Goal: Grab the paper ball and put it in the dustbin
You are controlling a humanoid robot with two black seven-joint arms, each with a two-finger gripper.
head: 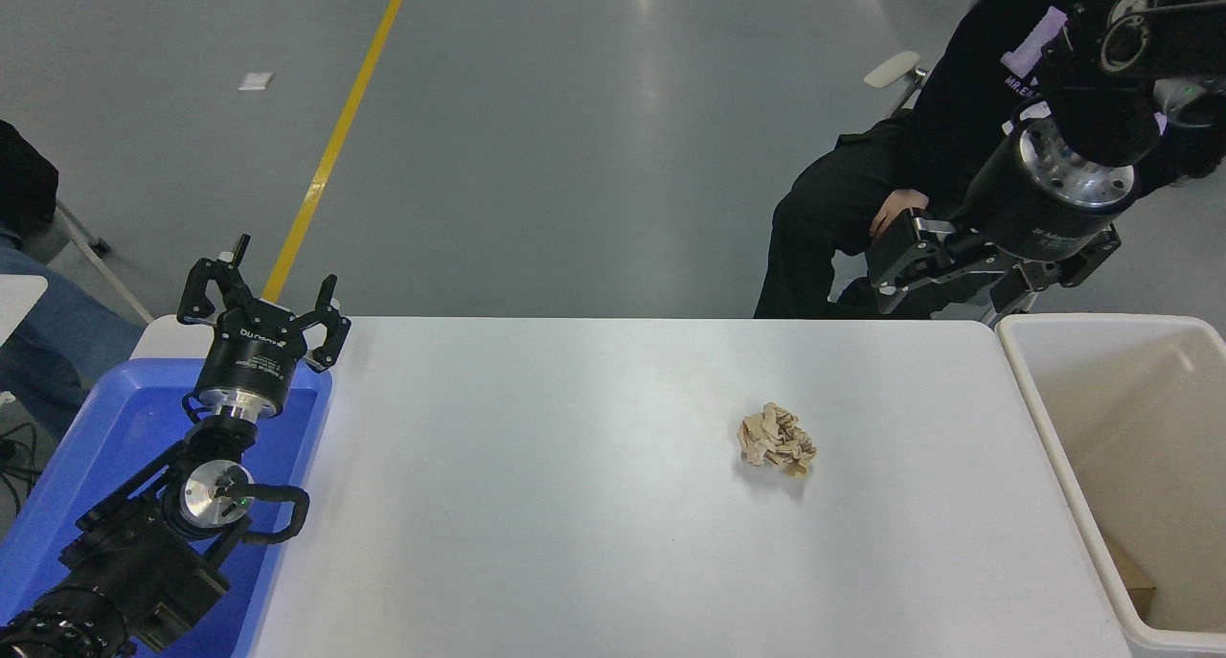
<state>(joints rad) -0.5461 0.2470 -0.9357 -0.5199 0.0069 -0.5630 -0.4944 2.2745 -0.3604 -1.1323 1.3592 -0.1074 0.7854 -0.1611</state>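
The paper ball (776,440), a crumpled tan wad, lies alone on the white table (575,505), right of centre. The dustbin (1017,361), cream-white with beige inner walls, stands against the table's right end. My right gripper (996,275) hangs high beyond the table's far right corner, well above and behind the ball, and it is open with nothing between its fingers. My left gripper (263,304) is parked open at the lower left, over the blue tray.
A blue plastic tray (105,428) sits at the table's left end under the left arm. A person in black clothing (862,198) sits just past the far right corner, right behind my right gripper. A brown scrap (1135,581) lies inside the bin.
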